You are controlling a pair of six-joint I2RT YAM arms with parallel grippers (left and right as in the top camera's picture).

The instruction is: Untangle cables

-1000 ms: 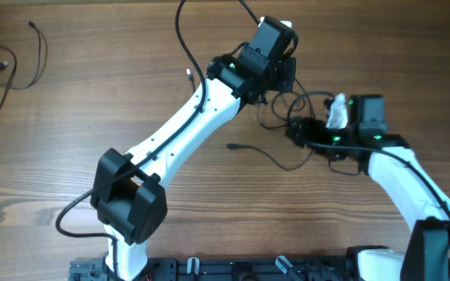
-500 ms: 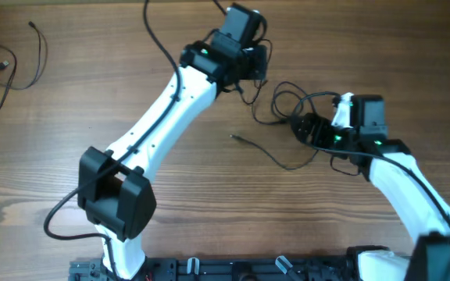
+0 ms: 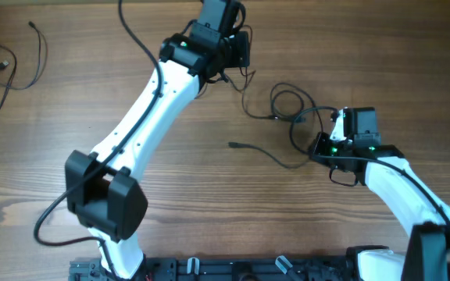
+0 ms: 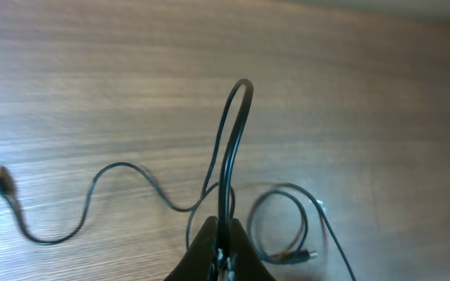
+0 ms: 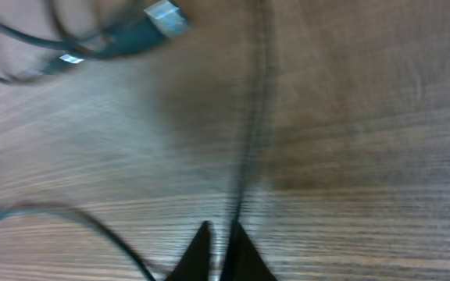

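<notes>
Arching thin black cable [image 4: 231, 156], apparently pinched in left gripper [image 4: 223, 238].

Left end effector [image 4: 223, 238], right end effector [image 5: 221, 236] clamped.

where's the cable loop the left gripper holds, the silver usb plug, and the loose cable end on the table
cable loop [image 4: 244, 81]: left wrist view, top of the bend
silver usb plug [image 5: 165, 15]: right wrist view, metal tip
loose cable end [image 3: 232, 144]: overhead view, its connector tip

L gripper [image 4: 223, 240] + cable [image 4: 233, 129] farther up-left
</notes>
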